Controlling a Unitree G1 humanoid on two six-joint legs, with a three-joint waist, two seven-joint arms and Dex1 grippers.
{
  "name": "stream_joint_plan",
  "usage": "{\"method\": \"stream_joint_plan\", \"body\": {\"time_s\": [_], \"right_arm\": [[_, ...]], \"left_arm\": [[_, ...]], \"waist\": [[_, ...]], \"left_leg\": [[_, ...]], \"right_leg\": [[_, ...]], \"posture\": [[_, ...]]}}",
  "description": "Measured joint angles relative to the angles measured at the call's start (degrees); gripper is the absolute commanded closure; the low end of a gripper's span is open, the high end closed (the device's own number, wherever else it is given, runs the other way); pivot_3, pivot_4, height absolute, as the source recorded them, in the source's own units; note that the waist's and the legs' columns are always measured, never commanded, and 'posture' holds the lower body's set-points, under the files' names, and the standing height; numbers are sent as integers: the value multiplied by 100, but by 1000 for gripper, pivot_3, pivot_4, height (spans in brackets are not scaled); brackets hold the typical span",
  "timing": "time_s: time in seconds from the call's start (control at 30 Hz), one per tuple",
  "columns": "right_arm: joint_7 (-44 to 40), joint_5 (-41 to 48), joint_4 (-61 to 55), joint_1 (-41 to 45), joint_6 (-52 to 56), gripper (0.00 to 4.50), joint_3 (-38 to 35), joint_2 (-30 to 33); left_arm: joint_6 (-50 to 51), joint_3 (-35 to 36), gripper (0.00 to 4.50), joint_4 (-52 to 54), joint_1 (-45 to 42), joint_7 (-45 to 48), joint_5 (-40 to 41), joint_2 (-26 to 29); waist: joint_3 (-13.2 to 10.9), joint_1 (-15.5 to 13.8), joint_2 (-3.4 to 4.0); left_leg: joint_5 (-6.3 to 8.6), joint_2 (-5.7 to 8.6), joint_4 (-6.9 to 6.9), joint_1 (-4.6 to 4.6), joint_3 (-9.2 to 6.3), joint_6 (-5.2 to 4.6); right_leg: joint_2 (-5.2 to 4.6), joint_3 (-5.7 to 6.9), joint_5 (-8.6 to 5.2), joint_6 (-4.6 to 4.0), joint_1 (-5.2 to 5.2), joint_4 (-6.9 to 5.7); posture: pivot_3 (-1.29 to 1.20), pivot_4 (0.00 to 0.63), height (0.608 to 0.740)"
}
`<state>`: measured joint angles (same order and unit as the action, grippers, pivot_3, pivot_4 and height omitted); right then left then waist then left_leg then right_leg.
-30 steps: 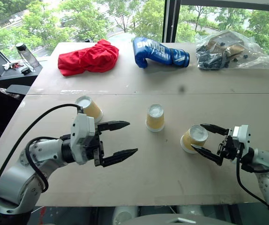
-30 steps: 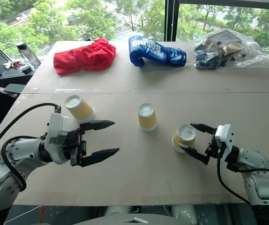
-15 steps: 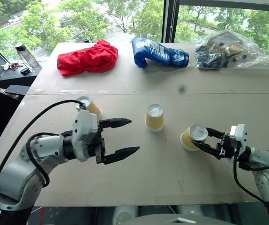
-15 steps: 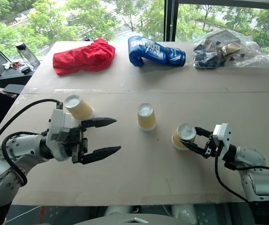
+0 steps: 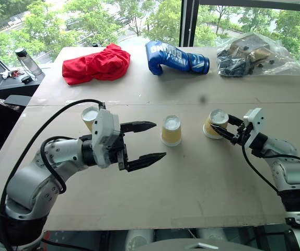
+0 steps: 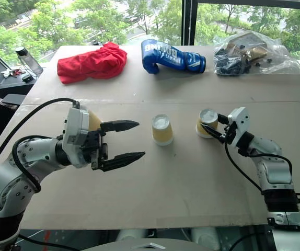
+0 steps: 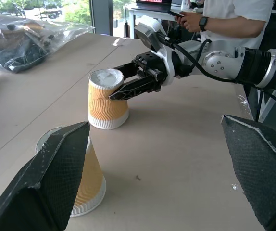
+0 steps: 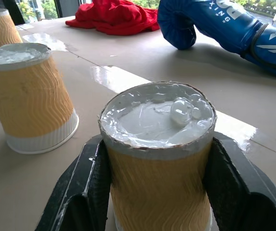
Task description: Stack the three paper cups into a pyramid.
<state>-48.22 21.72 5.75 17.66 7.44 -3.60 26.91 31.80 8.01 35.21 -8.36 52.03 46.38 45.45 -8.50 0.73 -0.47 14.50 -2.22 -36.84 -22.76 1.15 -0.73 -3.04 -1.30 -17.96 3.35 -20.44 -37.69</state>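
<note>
The right gripper [image 5: 227, 128] clamps one cup [image 5: 214, 123] to set it beside the middle cup [image 5: 171, 130], while the left gripper [image 5: 146, 141] gapes, ready.

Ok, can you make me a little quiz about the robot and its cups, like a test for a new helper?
1. True or false: the right pincer is shut on a cup.
2. How many cups stand upside down on the table?
3. The left pincer is: A open, holding nothing; B shut on the middle cup; C holding the glove.

Key: 1 true; 2 three, counting the left cup; 3 A.
</note>
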Motion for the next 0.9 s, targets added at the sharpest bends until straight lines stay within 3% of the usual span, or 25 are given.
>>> {"method": "stream_joint_plan", "body": {"time_s": [0.37, 0.53, 0.57, 0.9], "right_arm": [[-166, 166, 166, 203, 367, 2424, 62, -155], [-268, 173, 141, 206, 470, 261, 181, -267], [-280, 173, 141, 207, 496, 67, 217, -274], [-477, 232, 86, 175, 485, 67, 212, -190]], "left_arm": [[22, 50, 0, -115, 131, 24, -61, 20], [-6, 54, 0, -185, 188, 39, -128, 18], [-12, 54, 0, -192, 191, 43, -131, 18], [-108, 56, 0, -210, 293, 79, -192, 13]], "waist": [[0, 19, 0], [0, 15, 0], [0, 13, 0], [-1, 6, 0]], "left_leg": [[13, -7, -20, 1, 8, -22], [13, -7, -21, 0, 8, -22], [13, -7, -21, -2, 9, -22], [13, -7, -22, -9, 9, -22]], "right_leg": [[3, -12, 0, 0, -5, -25], [3, -12, 0, 0, -7, -25], [3, -13, 0, 0, -12, -26], [2, -13, 0, 0, -17, -26]], "posture": [[0, 150, 740], [0, 150, 740], [0, 150, 740], [0, 150, 740]]}}
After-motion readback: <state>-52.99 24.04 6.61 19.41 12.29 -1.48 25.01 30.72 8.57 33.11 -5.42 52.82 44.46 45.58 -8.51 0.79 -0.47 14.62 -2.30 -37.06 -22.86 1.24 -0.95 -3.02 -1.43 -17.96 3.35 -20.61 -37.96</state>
